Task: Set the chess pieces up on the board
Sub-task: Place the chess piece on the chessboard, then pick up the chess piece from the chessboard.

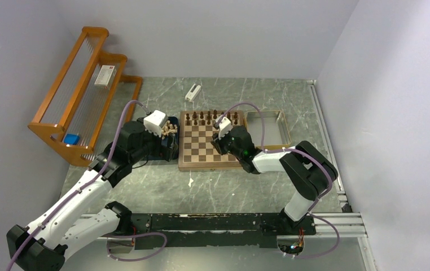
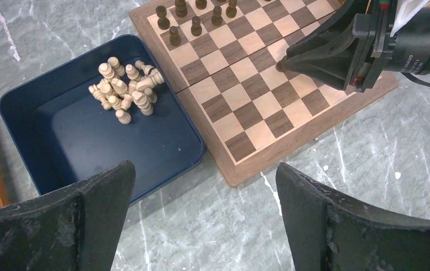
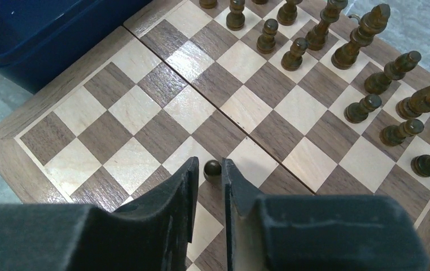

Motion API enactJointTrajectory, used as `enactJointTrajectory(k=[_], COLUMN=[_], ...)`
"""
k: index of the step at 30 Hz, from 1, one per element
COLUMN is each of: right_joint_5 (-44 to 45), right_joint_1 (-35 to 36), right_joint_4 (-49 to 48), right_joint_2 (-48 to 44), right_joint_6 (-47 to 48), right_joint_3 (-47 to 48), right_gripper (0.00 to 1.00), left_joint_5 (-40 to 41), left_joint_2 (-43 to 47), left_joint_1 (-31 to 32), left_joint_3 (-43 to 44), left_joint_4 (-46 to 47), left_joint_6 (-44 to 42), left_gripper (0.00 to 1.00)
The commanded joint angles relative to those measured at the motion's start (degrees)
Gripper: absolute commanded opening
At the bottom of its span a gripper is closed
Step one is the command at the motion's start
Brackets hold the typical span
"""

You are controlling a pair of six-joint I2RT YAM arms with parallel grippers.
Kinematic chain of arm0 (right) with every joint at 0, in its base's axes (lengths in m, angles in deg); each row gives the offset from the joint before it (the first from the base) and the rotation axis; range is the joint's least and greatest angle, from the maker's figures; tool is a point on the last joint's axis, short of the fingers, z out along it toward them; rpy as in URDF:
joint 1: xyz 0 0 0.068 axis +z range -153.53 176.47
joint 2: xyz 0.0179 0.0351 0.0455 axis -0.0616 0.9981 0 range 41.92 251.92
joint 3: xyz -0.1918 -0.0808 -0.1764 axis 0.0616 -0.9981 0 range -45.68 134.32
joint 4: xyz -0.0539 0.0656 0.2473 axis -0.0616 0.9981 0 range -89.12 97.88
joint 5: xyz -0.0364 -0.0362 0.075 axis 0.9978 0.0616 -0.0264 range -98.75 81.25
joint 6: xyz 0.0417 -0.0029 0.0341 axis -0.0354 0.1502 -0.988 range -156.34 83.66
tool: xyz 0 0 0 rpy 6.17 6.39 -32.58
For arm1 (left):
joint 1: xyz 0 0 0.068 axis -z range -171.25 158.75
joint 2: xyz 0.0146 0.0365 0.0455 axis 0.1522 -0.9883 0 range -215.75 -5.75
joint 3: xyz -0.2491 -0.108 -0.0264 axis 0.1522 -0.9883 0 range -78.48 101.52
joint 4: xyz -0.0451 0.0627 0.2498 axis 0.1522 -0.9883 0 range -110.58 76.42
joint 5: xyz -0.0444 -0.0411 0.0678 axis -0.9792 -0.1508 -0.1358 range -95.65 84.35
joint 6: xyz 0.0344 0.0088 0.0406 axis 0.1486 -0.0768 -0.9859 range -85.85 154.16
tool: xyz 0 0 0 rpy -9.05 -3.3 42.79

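Observation:
The board (image 1: 201,148) lies mid-table and also shows in the left wrist view (image 2: 258,96) and the right wrist view (image 3: 117,113). Several dark chess pieces (image 1: 210,117) stand in its two far rows (image 3: 365,107). Several pale pieces (image 2: 125,90) lie heaped in the dark blue tray (image 2: 71,141) left of the board. My right gripper (image 3: 209,172) is low over the board's middle, opening around a dark pawn (image 3: 212,169) whose round head shows between the fingertips. My left gripper (image 2: 204,226) is open and empty, above the table by the tray's near edge and the board's near left corner.
A shallow tray (image 1: 280,121) sits against the board's right side. A wooden rack (image 1: 77,96) stands at the far left. A small white object (image 1: 192,92) lies behind the board. Walls close in on the left, back and right.

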Motion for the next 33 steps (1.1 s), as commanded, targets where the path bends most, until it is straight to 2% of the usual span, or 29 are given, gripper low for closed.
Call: enactJointTrajectory(k=[1,7,13,17,23,27,33], right_joint_5=[0.4,1.1,3.1,5.4,6.2,7.7,8.4], right_joint_1=[0.6,0.6,0.6,0.5,0.5,0.5,0.5], right_joint_4=[-2.1,4.8,17.4,25.1,37.7,40.3,48.1], right_joint_2=[-0.7,-3.0,-6.1,-6.4,-3.4,-3.7,1.2], right_joint_6=[1.2,2.7,2.3,-0.6,-6.6,-12.8,-15.4], right_joint_3=[-1.2,0.1,6.2,10.0,17.8,18.9,24.9], right_gripper=[0.26,0.38,0.42,0.42,0.3,0.31,0.33], left_joint_5=[-1.3,-1.2,-1.2,0.4,1.9,2.1,1.8], left_joint_2=[0.4,1.3,1.3,1.7,3.2,2.8,2.9], left_joint_1=[-0.1,-0.1,-0.1,-0.1,-0.1,-0.1,-0.1], left_joint_3=[0.9,0.5,0.8,0.8,0.5,0.7,0.7], left_joint_4=[1.2,1.1,0.8,0.8,0.9,0.5,0.4], left_joint_6=[-0.9,-0.8,-0.9,-1.0,-1.0,-1.1,-1.2], left_gripper=[0.99,0.99,0.99,0.99,0.99,0.99,0.99])
